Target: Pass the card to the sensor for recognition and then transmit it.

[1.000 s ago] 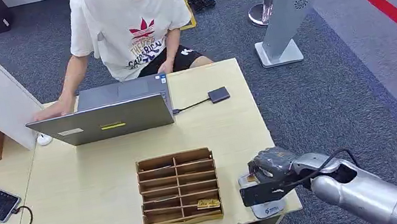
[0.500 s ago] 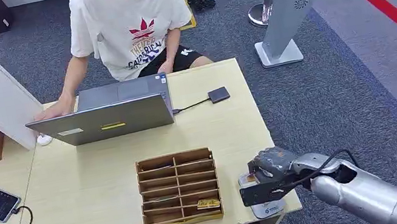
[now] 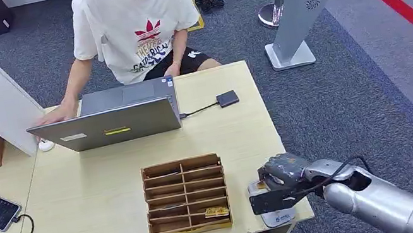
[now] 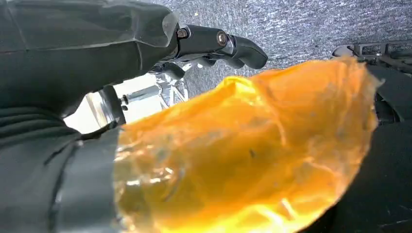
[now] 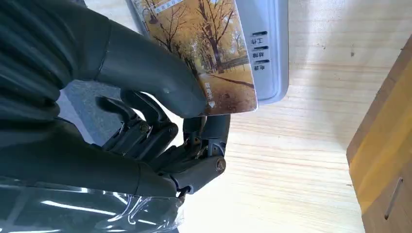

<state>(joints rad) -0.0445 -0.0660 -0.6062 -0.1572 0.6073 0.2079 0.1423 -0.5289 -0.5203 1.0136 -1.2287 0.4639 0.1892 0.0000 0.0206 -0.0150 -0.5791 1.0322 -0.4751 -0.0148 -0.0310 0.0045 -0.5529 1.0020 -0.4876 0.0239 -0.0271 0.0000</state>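
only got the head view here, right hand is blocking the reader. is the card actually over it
Observer: Yes. In the right wrist view the card lies over the grey sensor, pinned under the right hand's thumb.
Operator: which face is up
Observer: The printed one, an autumn tree scene.
Operator: left hand doing anything
Observer: The left hand hangs over carpet with nothing in its fingers.

Head looks down; wrists close behind hands.
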